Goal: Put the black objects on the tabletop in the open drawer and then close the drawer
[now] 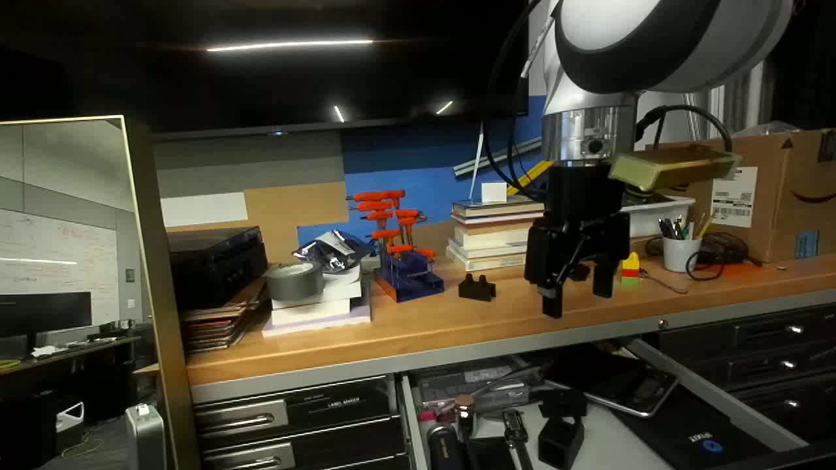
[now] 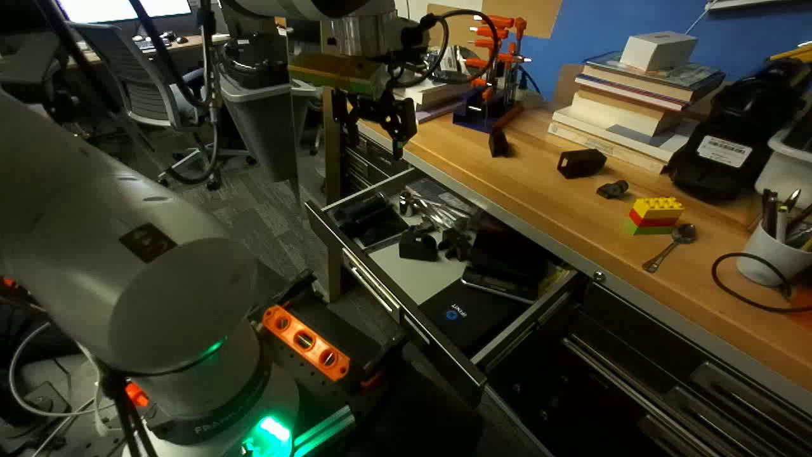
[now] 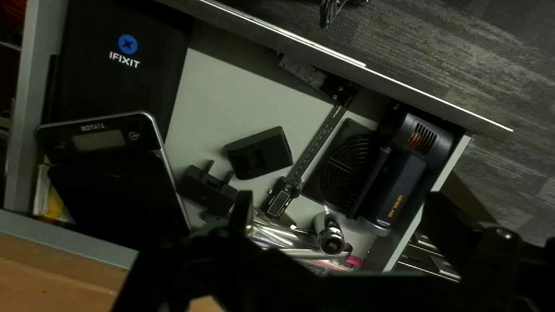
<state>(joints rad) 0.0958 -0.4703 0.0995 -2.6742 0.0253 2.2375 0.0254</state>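
Note:
The wooden tabletop carries a black two-knobbed piece, also in an exterior view beside the tool stand. A black box-like piece and a smaller black piece lie further along; the gripper mostly hides that area in an exterior view. The drawer is pulled open, its front edge also in the wrist view. Inside lie a black block and a black pronged piece. My gripper is open and empty, above the drawer, with fingers spread in the wrist view.
The drawer also holds a scale, an IFIXIT case, calipers and a dark-blue tool. On the bench stand a tool stand, books, a toy brick, a spoon and a cup.

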